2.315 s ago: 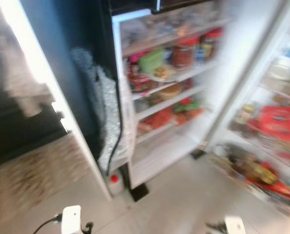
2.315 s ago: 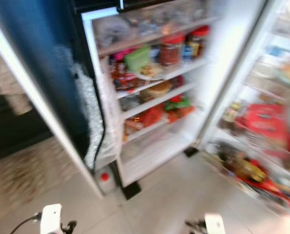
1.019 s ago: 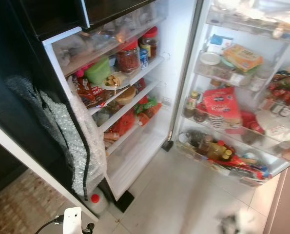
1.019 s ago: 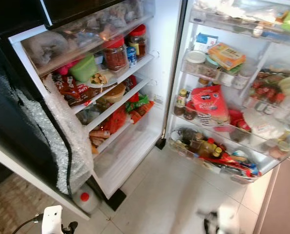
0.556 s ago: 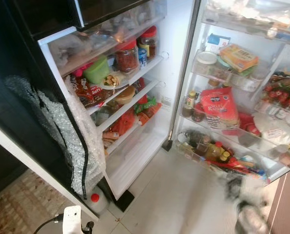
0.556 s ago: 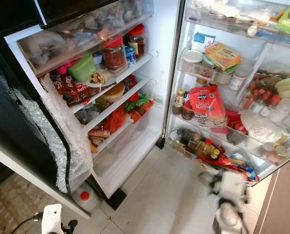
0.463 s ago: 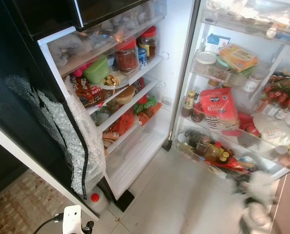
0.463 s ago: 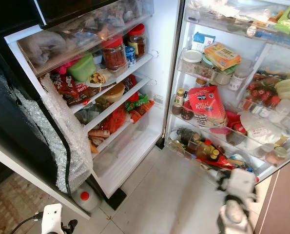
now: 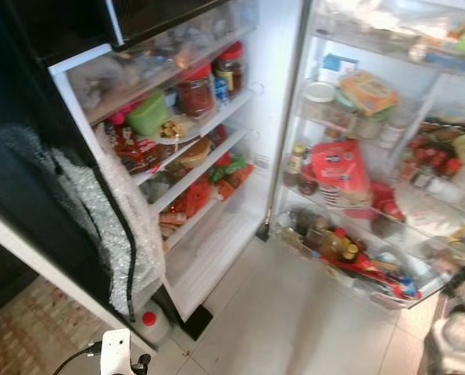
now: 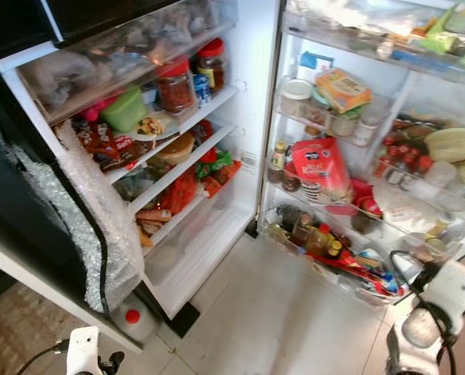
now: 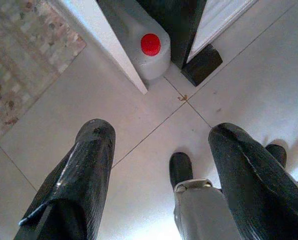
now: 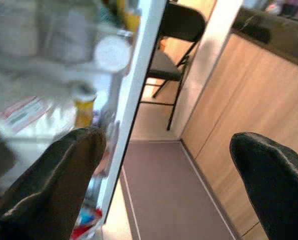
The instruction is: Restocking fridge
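Right gripper (image 12: 164, 165): fingers spread wide, nothing between them, raised beside the outer edge of the fridge door (image 10: 373, 156); a wooden cabinet (image 12: 249, 115) and a dark folding chair (image 12: 176, 35) lie beyond it. Left gripper (image 11: 161, 165): fingers also wide apart, empty, hanging low over the pale tiled floor (image 11: 229, 85), pointing at a white jug with a red cap (image 11: 150, 46) that stands at the fridge's foot. Fridge (image 9: 216, 141) stands open; shelves packed with red-lidded jars (image 9: 194, 87), a green tub (image 9: 148, 115) and packets. Door racks hold bottles, a red bag (image 10: 320, 170) and a yellow box (image 10: 341, 87).
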### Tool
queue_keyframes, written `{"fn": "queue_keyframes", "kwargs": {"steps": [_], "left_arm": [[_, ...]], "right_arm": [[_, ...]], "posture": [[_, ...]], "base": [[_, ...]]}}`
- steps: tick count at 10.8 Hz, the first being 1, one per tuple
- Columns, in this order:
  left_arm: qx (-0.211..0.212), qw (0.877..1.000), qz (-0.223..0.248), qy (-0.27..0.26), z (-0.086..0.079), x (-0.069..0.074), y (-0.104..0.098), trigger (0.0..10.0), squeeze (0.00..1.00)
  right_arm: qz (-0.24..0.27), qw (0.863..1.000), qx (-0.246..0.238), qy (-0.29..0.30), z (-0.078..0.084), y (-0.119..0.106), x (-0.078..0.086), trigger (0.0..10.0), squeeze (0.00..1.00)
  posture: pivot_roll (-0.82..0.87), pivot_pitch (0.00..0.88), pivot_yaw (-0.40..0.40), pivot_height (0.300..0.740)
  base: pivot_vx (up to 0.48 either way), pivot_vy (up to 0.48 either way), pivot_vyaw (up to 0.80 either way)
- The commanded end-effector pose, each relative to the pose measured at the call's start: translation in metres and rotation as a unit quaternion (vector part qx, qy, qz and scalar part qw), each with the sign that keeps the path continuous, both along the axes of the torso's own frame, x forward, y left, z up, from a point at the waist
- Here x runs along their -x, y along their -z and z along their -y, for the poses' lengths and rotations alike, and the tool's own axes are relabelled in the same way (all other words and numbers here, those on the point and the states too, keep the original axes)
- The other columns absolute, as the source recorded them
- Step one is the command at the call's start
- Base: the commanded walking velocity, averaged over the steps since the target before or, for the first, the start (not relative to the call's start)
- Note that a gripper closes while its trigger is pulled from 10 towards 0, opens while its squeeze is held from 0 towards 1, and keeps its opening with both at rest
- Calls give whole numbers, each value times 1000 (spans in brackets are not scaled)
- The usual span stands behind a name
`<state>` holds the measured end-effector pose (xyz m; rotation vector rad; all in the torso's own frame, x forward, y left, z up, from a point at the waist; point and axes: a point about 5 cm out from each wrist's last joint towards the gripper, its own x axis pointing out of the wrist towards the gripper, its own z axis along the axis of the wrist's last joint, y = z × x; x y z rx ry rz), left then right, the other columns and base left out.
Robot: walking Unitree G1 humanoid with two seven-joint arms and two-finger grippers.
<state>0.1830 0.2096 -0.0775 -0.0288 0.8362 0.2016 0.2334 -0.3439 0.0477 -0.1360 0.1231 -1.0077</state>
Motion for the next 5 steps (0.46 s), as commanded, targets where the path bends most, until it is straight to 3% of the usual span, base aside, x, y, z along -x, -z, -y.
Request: {"fn": "queue_keyframes", "kwargs": {"steps": [1, 5], "left_arm": [[-1, 1000, -12, -2, -3, 5, 3, 10000, 0], [2, 1000, -15, -6, -3, 7, 3, 10000, 0]], "right_arm": [[23, 999, 9, 22, 6, -11, -1, 10000, 0], [28, 999, 13, 41, 0, -9, 4, 10000, 0]], "posture": [[-147, 78, 32, 740], [-141, 69, 34, 740]], "base": [[0, 0, 0], [0, 0, 0]]}}
